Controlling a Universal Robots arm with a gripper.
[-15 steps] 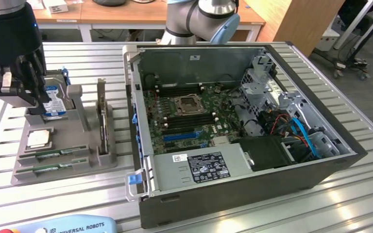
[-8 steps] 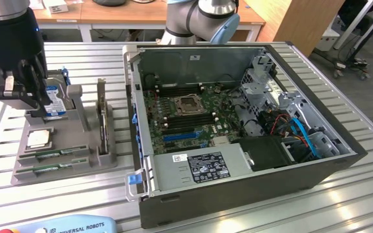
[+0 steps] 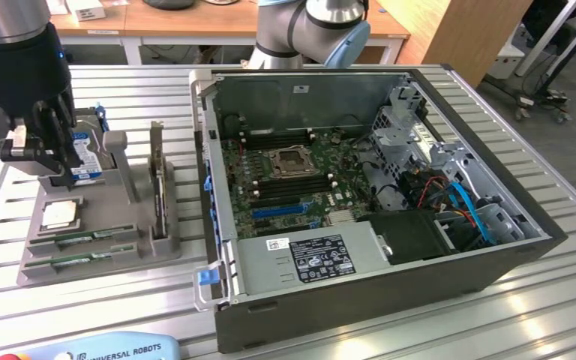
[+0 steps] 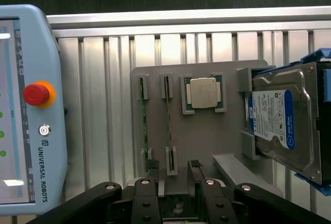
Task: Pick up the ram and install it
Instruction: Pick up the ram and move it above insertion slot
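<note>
Right under the gripper (image 4: 174,175), whose jaws stand released and empty, the ram (image 4: 168,125) sits on its edge in a slot of the grey holder (image 4: 207,141), in line with the gap between the jaws. Just beside it a second stick (image 4: 144,125) stands in the next slot. Past the ram lies a processor chip (image 4: 203,93), then an upright hard drive (image 4: 282,125). Well apart from the jaws, an open computer case (image 3: 388,285) rests on the slatted table (image 3: 558,307).
</note>
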